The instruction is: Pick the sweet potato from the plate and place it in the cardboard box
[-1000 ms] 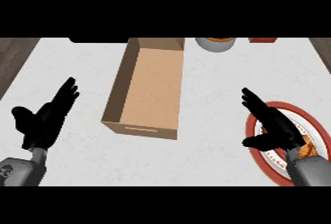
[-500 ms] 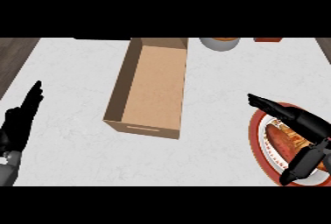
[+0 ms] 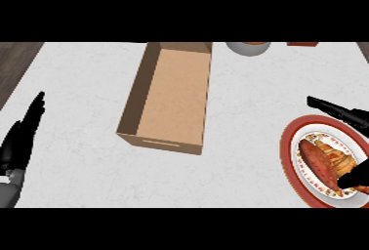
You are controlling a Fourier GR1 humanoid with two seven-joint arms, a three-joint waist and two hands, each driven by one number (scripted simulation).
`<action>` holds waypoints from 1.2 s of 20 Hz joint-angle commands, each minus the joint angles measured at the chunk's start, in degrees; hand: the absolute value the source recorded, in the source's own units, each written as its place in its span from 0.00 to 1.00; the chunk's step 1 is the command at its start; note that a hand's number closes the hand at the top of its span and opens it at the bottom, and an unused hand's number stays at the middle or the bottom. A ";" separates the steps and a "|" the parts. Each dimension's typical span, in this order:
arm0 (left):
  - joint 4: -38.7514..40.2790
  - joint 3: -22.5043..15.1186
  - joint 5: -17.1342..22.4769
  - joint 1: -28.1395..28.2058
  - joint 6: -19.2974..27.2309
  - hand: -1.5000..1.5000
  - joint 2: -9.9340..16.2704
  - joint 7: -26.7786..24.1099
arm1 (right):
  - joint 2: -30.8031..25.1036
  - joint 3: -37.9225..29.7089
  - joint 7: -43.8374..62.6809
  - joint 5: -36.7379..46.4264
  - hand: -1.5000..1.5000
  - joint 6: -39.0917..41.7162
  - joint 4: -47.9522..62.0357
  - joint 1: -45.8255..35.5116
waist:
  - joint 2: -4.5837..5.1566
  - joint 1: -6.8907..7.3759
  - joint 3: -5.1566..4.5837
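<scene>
1. Right hand [image 3: 346, 146] has slid out to the 4 o'clock edge, fingers spread wide, thumb now near the potato [image 3: 318, 163]; nothing held.
2. Potato, uncovered now, lies on the plate [image 3: 290, 158], not yet lifted.
3. Left hand [image 3: 20, 141] has drifted to 8 o'clock, open, resting.
4. Box [image 3: 173, 93] open at 11 o'clock; the grasp looks close.
</scene>
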 commanded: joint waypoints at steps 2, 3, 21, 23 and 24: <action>0.00 -0.82 -0.91 -0.22 0.11 0.50 -0.77 -0.69 | -6.54 5.21 -15.37 12.63 0.00 2.80 1.86 -3.07 | 0.06 1.30 -0.09; 0.61 -0.46 -0.76 -1.35 0.02 0.50 -0.55 0.62 | -7.88 6.81 -17.19 14.61 0.00 2.19 1.64 -3.67 | 0.05 0.82 -0.16; 2.28 0.94 -3.68 -2.29 0.30 0.50 -2.25 1.66 | 0.26 27.35 -27.47 42.11 0.00 -17.15 25.39 -19.40 | -0.74 -0.85 -0.56; -0.86 0.20 -4.54 -1.61 1.67 0.50 -3.14 4.22 | -0.32 27.78 -29.20 42.64 0.00 -18.92 26.13 -18.57 | -0.93 -1.38 -0.56; 1.32 1.20 -3.32 -1.04 -0.69 0.50 -2.72 1.02 | 1.39 27.95 -29.34 43.31 0.00 -18.09 29.60 -21.54 | -0.72 -0.88 -0.57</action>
